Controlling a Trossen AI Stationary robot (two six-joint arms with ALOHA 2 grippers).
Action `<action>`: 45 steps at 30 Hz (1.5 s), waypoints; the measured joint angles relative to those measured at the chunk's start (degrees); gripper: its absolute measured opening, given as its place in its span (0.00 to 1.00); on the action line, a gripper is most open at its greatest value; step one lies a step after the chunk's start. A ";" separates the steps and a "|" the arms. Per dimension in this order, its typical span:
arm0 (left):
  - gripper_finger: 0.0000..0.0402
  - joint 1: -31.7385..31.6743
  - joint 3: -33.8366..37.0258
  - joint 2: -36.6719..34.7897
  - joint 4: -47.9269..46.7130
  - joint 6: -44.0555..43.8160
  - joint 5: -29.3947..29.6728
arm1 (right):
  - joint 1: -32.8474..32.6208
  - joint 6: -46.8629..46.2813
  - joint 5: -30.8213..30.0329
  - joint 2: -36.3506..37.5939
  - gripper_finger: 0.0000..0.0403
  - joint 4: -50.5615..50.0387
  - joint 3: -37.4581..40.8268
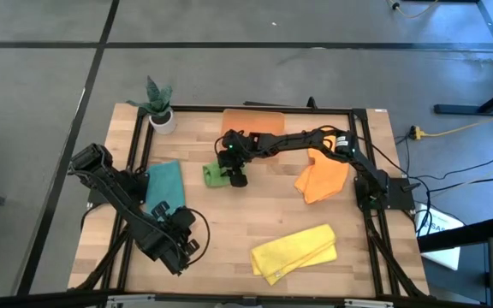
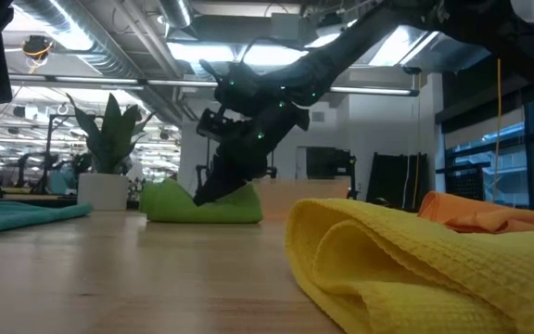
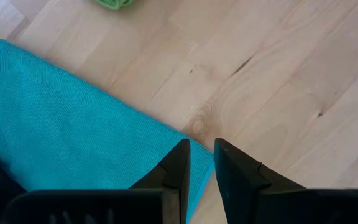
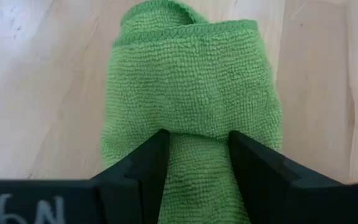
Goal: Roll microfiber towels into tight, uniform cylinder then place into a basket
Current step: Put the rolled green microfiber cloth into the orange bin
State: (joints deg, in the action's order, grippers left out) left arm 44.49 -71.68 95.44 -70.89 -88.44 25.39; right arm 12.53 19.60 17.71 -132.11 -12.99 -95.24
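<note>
A: Nearest to us on the counter (image 1: 229, 248) we have the yellow towel (image 1: 294, 251), lying loosely folded toward the front edge, on the right half.

B: And on the left half we see the left end effector (image 3: 197, 177) hovering low over the wood, its two fingers a narrow gap apart with nothing between them. The teal towel (image 3: 61, 140) lies spread flat just beside it; one corner reaches the fingertips, though we cannot tell if they touch.

A: Moving back, we find the green towel (image 4: 191, 99) near the counter's middle, bunched into a thick, partly rolled bundle with a curled end.

B: The right end effector (image 4: 197, 165) is down on it. The right arm reaches in across the counter from the right side, and we see its fingers straddling the near end of the green towel, set fairly wide, with the cloth not yet pinched between them.

A: To the right of that we have an orange towel (image 1: 322, 178), crumpled in a heap, partly under the right arm.

B: Farthest back we see the basket (image 1: 253, 121), a translucent orange bin against the rear edge, just beyond the green towel. We cannot tell what lies inside it.

A: And at the back left corner stands the small white pot with a green plant (image 1: 160, 107).
</note>
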 joint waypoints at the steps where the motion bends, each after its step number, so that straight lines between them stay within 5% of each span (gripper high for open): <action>1: 0.16 0.00 0.00 0.00 -0.02 -0.02 0.00 | 0.00 0.19 -0.01 0.00 0.43 0.01 0.00; 17: 0.16 0.00 0.00 0.00 -0.08 0.00 0.00 | -1.41 1.84 -6.49 -2.10 0.42 -4.94 -0.35; 26: 0.16 0.00 0.01 0.00 0.02 0.01 0.00 | -2.67 1.91 -9.76 -2.08 0.05 -5.81 -0.26; 45: 0.16 0.02 0.01 0.00 -0.02 0.06 -3.01 | -4.25 0.68 -9.68 -2.69 0.05 -16.03 -12.16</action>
State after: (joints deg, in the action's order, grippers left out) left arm 44.51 -71.67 95.44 -70.91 -88.39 22.38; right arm 8.29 20.27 8.03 -134.80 -29.02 -107.40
